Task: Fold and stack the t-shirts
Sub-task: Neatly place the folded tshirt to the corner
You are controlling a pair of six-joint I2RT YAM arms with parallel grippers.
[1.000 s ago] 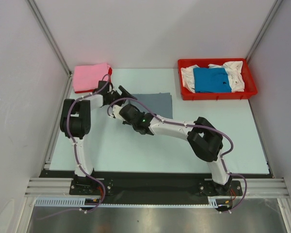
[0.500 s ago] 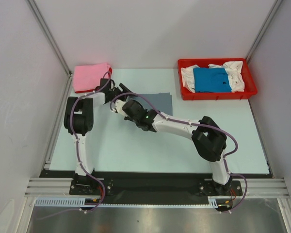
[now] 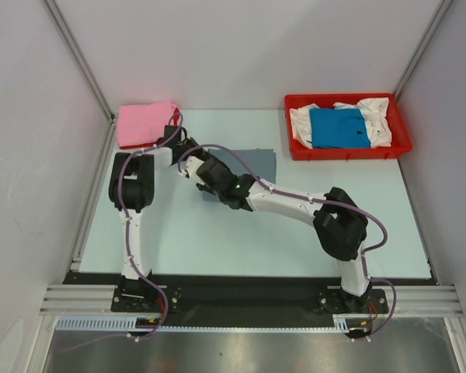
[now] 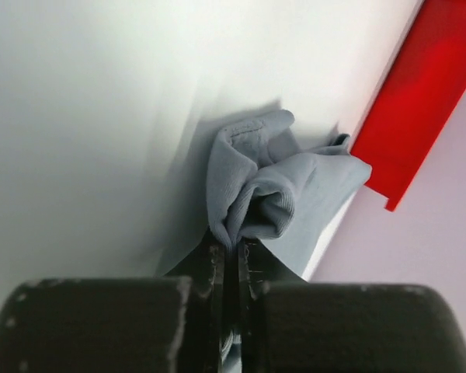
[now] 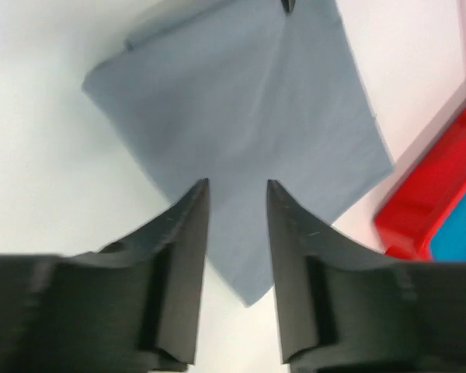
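Observation:
The slate grey t-shirt (image 3: 256, 163) lies folded flat in the middle of the table. My left gripper (image 3: 188, 149) is at its left edge. In the left wrist view that gripper (image 4: 233, 247) is shut on a bunched fold of the grey t-shirt (image 4: 276, 194). My right gripper (image 3: 196, 170) hovers just in front of it. In the right wrist view its jaws (image 5: 235, 186) stand open over a corner of the grey t-shirt (image 5: 241, 116), with nothing between them. A folded pink t-shirt (image 3: 144, 123) sits at the back left. White (image 3: 377, 113) and bright blue (image 3: 338, 128) t-shirts lie in the tray.
The red plastic tray (image 3: 348, 153) stands at the back right and its rim shows in both wrist views (image 4: 419, 101) (image 5: 431, 202). White walls close in the table on three sides. The left forearm crosses the table's left, the right one its right middle.
The left gripper has closed on the grey t-shirt's edge. The right gripper, shut before, has opened. The left arm shifted slightly toward the back.

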